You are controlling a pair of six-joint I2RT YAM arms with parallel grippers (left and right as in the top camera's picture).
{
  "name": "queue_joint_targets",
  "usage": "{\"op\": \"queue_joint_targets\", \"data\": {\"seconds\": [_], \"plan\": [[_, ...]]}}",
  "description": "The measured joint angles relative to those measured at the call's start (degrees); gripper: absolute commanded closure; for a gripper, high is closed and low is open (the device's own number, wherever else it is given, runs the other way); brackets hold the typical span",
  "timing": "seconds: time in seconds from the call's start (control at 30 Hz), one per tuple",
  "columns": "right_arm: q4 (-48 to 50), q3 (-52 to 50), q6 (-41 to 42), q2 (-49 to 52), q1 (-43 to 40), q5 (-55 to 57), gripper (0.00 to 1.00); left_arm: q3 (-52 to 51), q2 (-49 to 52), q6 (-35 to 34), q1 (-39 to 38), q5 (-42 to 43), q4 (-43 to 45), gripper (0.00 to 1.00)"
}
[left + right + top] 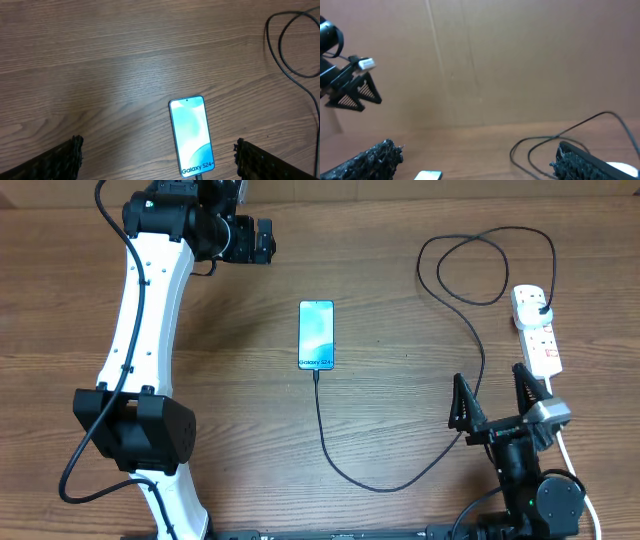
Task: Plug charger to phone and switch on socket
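Two arms over one wood-grain surface (380, 240); we note the overhead view by clock face, the phone at centre.

- Left arm (150, 290): white links run up the 9 o'clock side and end at 11 o'clock. In the left wrist view its jaws are spread wide and hold nothing; one dark finger (67, 157) sits at each lower corner, the phone on the wood between them.
- Right arm (530, 480): at 5 o'clock. Its jaws are spread as well and pinch nothing; fingers (460, 405) point toward 12 o'clock.
- Socket (540, 340): white strip at 3 o'clock, lying flat, with red markings. We cannot tell the switch position. Its near end is just beside the right fingers.
- Charger (340, 460): thin black cable leaves the phone at 6 o'clock, sweeps out to 4 o'clock, climbs between the right fingers, loops at 2 o'clock and ends in a white plug (540, 305) seated in the strip's far end.
- Phone (316, 333): flat, screen lit blue-white, "Galaxy S24" by its 6 o'clock edge.
- Connector tip (316, 373): meets that edge.
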Motion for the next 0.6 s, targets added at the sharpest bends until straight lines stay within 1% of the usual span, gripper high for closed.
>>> {"op": "queue_joint_targets", "data": {"seconds": [0.07, 0.3, 0.6], "plan": [[0.92, -1.95, -0.26, -1.75, 0.00, 1.09, 0.00, 0.00, 0.00, 0.00, 0.00, 0.00, -0.02, 0.00], [5.62, -3.48, -0.31, -2.01, 0.00, 2.69, 0.00, 0.00, 0.00, 0.00, 0.00, 0.00, 0.00, 0.00], [6.29, -4.46, -1.16, -2.01, 0.00, 4.83, 0.00, 0.00, 0.00, 0.00, 0.00, 0.00, -0.02, 0.00]]}}
